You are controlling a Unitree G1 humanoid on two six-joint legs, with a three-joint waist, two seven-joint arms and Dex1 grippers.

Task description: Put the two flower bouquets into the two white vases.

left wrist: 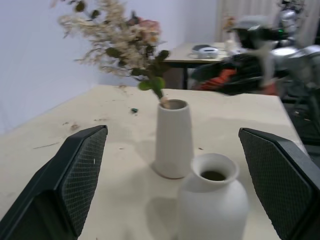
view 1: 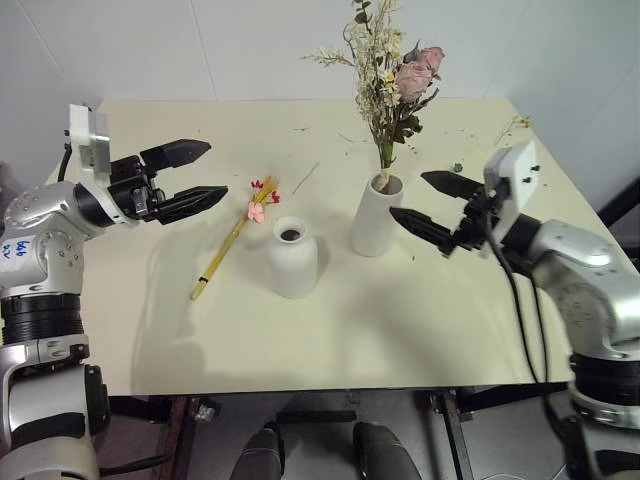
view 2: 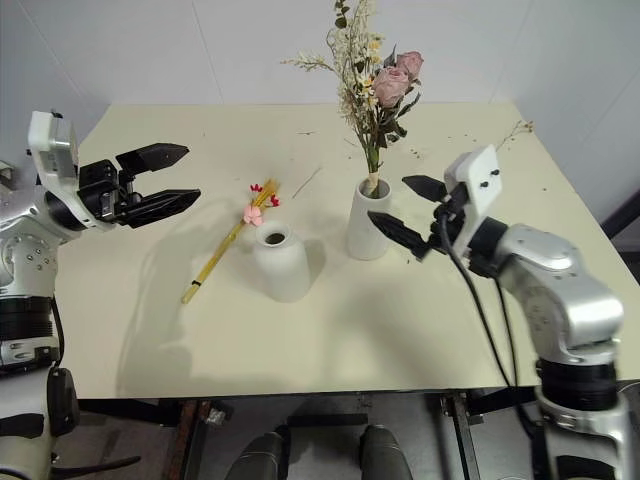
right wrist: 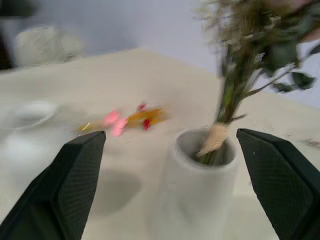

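The roses (view 1: 398,80) were set in the tall vase (view 1: 376,215), centre frame. The wheat bundle (view 1: 236,235) lay left of the empty round vase (view 1: 293,257). Both the left gripper (view 1: 200,172) and right gripper (view 1: 412,198) were spread wide, nothing held.

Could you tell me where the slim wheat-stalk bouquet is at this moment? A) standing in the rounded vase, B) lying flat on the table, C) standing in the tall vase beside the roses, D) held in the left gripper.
B: the wheat-stalk bouquet lies flat on the table, beside the rounded vase, whose mouth is empty, while only the rose bouquet stands in the tall vase.
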